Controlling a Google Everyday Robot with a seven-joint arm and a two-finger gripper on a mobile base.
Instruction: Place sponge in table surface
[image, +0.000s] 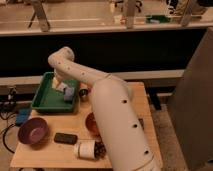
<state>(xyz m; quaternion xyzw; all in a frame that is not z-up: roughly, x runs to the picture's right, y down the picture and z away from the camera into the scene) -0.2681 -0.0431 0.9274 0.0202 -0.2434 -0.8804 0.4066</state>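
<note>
At the far left a purple bowl (33, 130) is sitting on the table surface (40, 152), near its front corner, well out of the arm's working line. Just behind it the green tray (44, 101) is lying along the table's back left edge, and it is still containing the task's thing: the sponge (69, 93), a small blue-grey block, is resting against the tray's right side with a paler grey-white piece (61, 86) just beside it. The gripper (62, 84) is reaching down into the tray directly over these 2 pieces, presumably because the sponge has to be lifted out over the tray wall before it can be set down on wood; whether it is grasping anything cannot be told. Moving right, a black flat bar (65, 138) and a white cup (86, 149) lying on its side are occupying the front of the table, so the bare wood between the tray and these items looks like the likeliest landing spot. An orange bowl (91, 124) is sitting partly hidden behind the big white arm (120, 120).
</note>
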